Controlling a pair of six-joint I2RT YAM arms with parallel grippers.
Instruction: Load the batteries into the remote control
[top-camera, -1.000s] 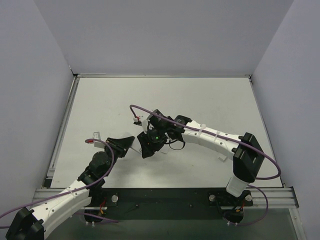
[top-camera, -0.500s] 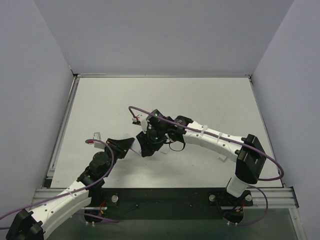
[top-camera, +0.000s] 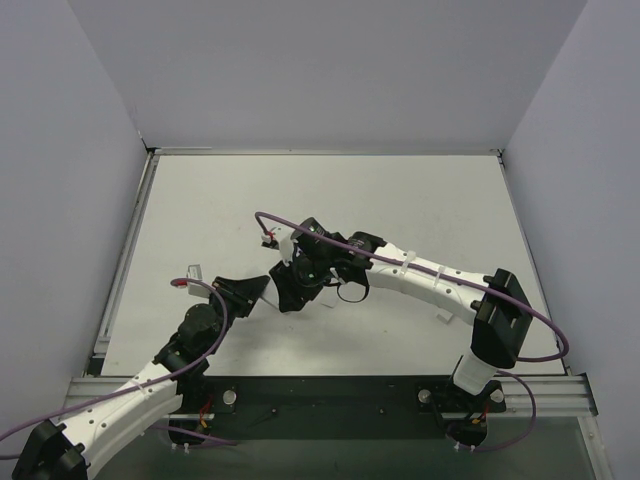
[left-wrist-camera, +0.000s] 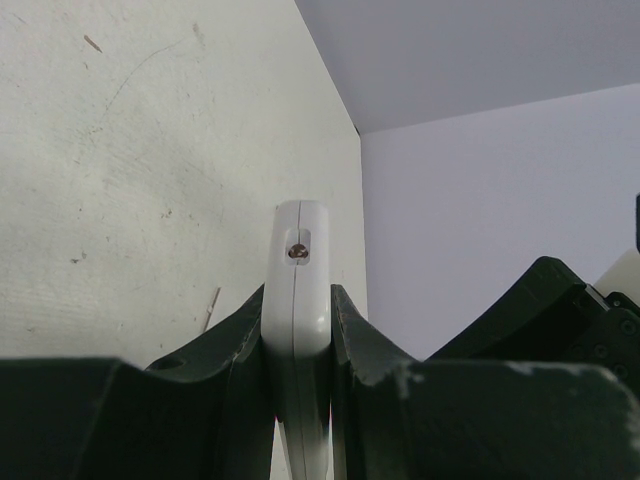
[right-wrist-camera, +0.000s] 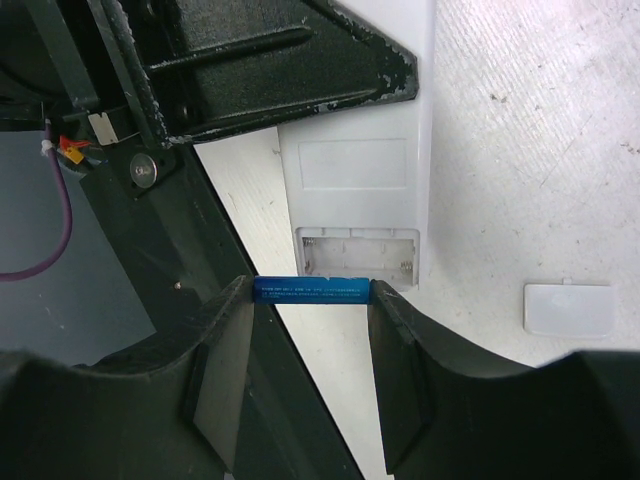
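Note:
My left gripper (left-wrist-camera: 297, 300) is shut on the slim white remote control (left-wrist-camera: 298, 260), which I see edge-on in the left wrist view. In the right wrist view the remote control (right-wrist-camera: 355, 170) shows its back, with the battery compartment (right-wrist-camera: 358, 255) open and empty. My right gripper (right-wrist-camera: 312, 295) is shut on a blue battery (right-wrist-camera: 312, 290), gripped end to end. The battery lies parallel to the compartment, just off its edge. From above, the left gripper (top-camera: 248, 290) and right gripper (top-camera: 292, 288) meet at mid table and hide the battery and part of the remote control.
The white battery cover (right-wrist-camera: 570, 308) lies on the table to the right of the remote. Grey walls enclose the table on three sides. A purple cable (top-camera: 400, 262) runs along the right arm.
The right gripper with the battery has shifted slightly left, closer to the left gripper. The left arm has stayed still.

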